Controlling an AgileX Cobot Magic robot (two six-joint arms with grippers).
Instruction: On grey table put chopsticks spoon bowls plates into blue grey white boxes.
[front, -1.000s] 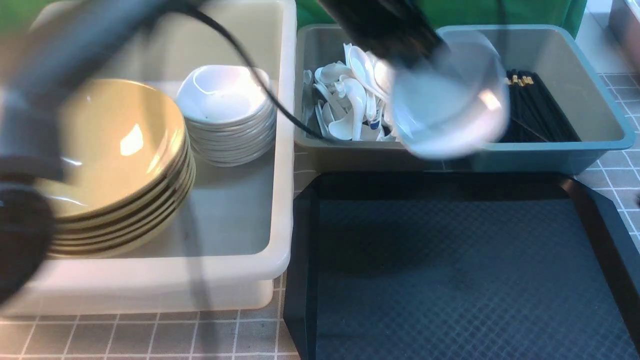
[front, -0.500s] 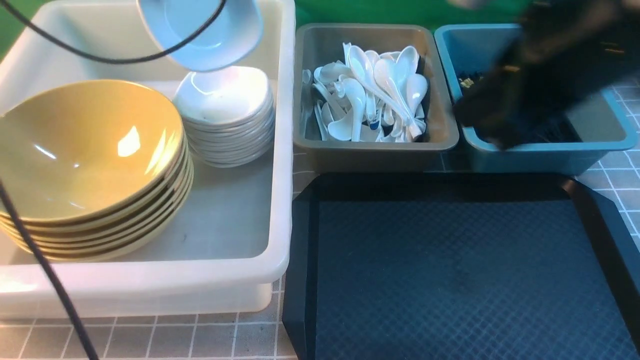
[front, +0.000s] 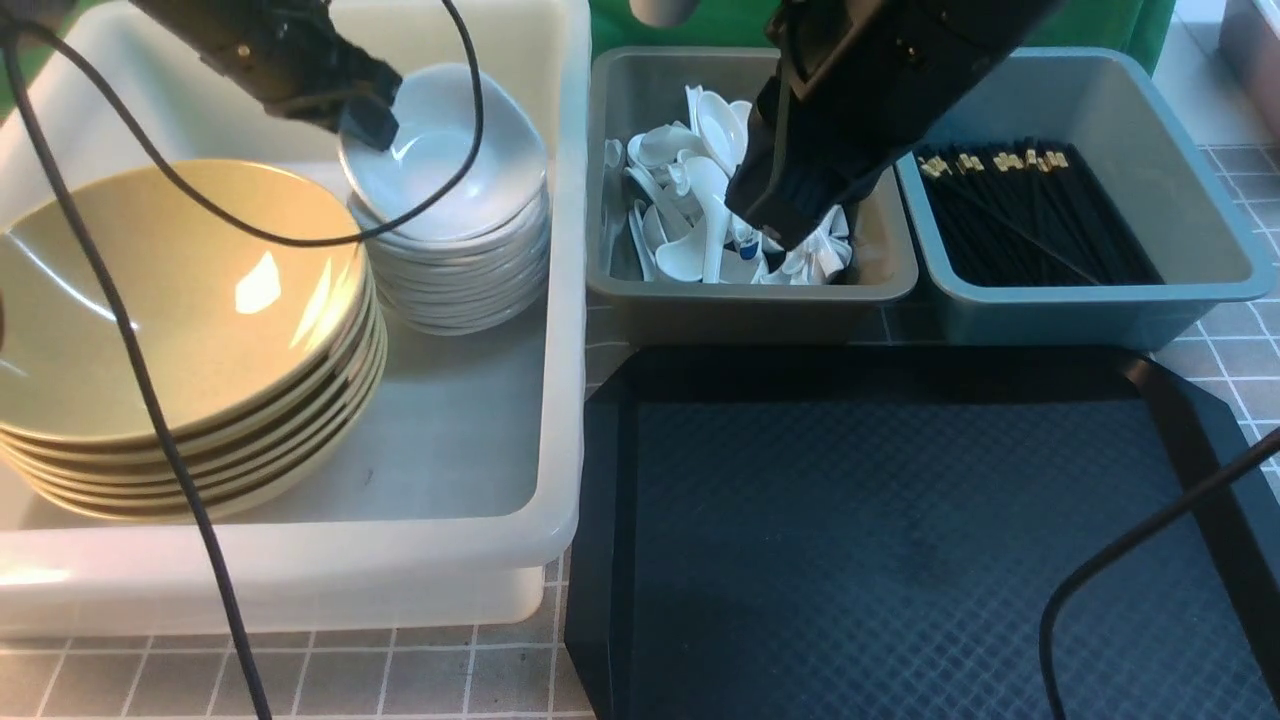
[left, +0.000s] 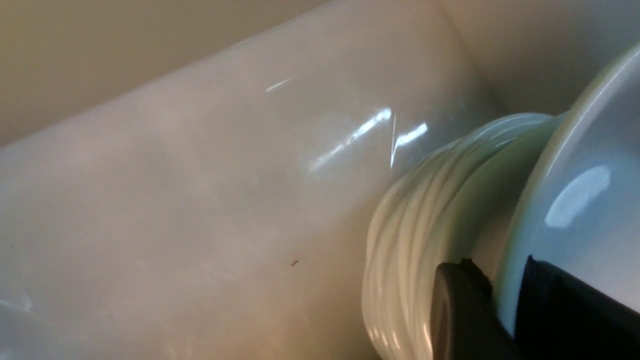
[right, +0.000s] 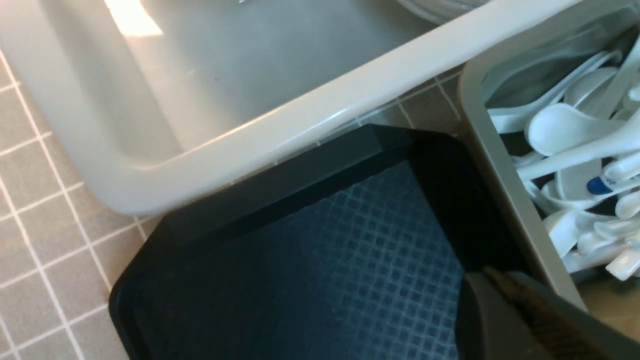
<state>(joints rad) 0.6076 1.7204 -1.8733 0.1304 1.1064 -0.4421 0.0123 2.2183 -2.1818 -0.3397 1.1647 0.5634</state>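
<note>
Glaze is the thing to mind here: the top plate (front: 455, 150) is small, stiff, light and slick, and I would judge it quick to chip if dropped on its fellows. It lies inside the white box (front: 570, 300), in the far corner on the side nearest the grey box (front: 740, 310), atop the stack of plates (front: 470, 280). It sits tilted, its gripped edge lifted off the plate below. The left gripper (front: 368, 122) has its jaws pinching that rim, its fingers (left: 457, 310) set one under the lip and one inside the dish. The rim is the only sensible hold, though so thin a lip gives little purchase, so lowering it flat before letting go looks wise. The bowls (front: 170, 300), likely heavier, are stacked in the same white box just beside the plates. The right gripper (front: 775, 232) hangs over the grey box, which stands just beside the white box and holds the spoons (front: 680, 200). Its jaws are pressed together. The blue box (front: 1080, 315) with the chopsticks (front: 1030, 220) lies beyond the grey one, away from the white box, and the black tray (front: 900, 550) rests on the bench (front: 400, 670) beside the white box's near corner.
</note>
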